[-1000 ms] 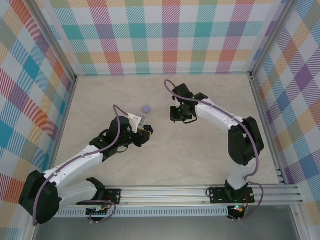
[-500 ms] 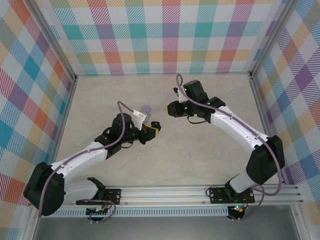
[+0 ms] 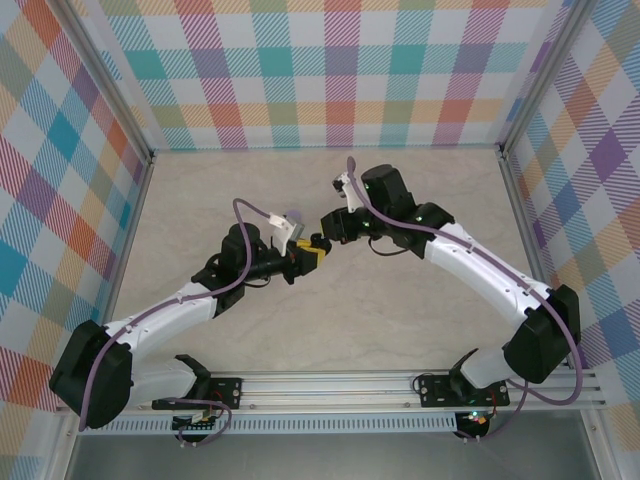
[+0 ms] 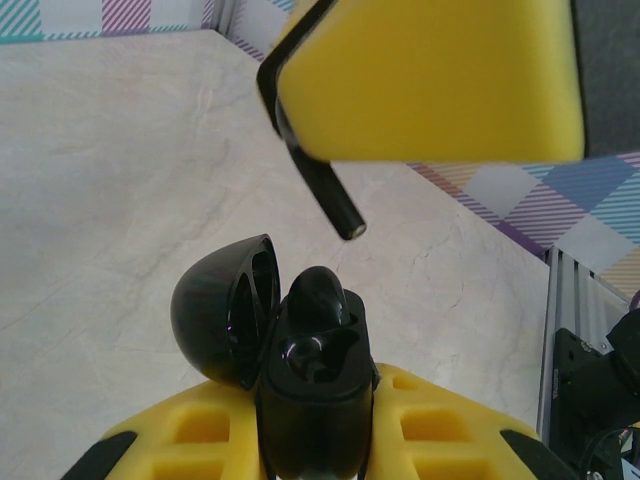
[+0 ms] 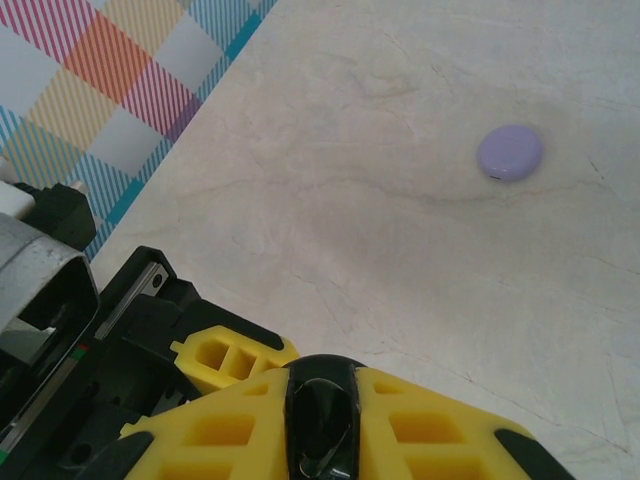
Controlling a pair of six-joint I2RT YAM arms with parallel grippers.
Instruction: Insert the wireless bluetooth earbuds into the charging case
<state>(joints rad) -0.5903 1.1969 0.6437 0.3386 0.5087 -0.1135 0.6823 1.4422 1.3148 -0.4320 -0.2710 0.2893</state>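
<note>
The left hand (image 4: 318, 432) clamps the open black charging case (image 4: 312, 365) over the desk (image 4: 120, 150), while the right hand (image 5: 322, 440), just beside it, pinches a tiny black earbud (image 5: 322, 405), likely light, glossy and slippery, best held across its body.

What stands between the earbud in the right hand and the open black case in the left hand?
Nothing visible. The left hand holds the case with its lid swung aside, and the right hand, gripping the earbud, hangs near the opening with only air between.

Black case (image 4: 315, 400) open, earbud (image 4: 318, 297) seated; second earbud (image 5: 322, 415) gripped
</note>
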